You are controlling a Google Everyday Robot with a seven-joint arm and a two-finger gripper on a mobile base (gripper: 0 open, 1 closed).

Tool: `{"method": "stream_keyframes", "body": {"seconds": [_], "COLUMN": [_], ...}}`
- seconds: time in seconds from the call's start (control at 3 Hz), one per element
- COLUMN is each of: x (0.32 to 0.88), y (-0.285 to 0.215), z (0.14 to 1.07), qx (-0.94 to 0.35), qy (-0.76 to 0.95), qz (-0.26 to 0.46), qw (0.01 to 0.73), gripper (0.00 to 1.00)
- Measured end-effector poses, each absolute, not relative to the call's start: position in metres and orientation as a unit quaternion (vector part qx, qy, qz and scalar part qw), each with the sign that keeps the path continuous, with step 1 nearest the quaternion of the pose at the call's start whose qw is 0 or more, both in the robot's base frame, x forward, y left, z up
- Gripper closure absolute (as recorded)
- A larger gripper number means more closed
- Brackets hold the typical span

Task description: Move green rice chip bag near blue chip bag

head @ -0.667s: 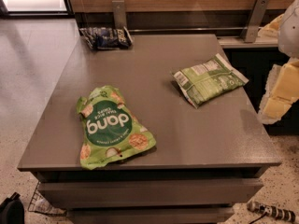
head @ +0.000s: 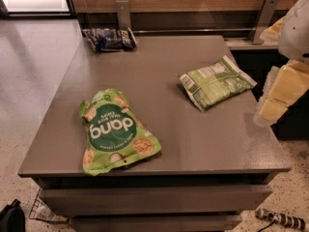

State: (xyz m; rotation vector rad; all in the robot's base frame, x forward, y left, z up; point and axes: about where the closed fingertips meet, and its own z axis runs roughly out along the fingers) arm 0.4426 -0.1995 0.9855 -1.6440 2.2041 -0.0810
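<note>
The green rice chip bag lies flat near the front left of the grey table, its "dang" circle facing up. The blue chip bag lies at the far left corner of the table, well apart from the green one. Only a white and cream part of my gripper shows at the right edge, beside the table and above the floor. My gripper is open, and nothing is held where I can see.
A paler green bag with white label panels lies at the right middle of the table. A wooden wall with metal brackets runs behind the table. A dark bag sits on the floor at front left.
</note>
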Motion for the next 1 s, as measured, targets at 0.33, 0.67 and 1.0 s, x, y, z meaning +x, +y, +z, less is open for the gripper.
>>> {"method": "stream_keyframes", "body": {"seconds": [0.33,0.67,1.0], "x": [0.457,0.463,0.468], "y": [-0.131,-0.1,-0.051], "z": [0.962,0.953,0.942], "qx": [-0.534,-0.51,-0.506], "qy": [0.809,0.817,0.818], "qz": [0.053,0.088,0.1], "qw": [0.239,0.254,0.254], "gripper": [0.0,0.0,0.0]}}
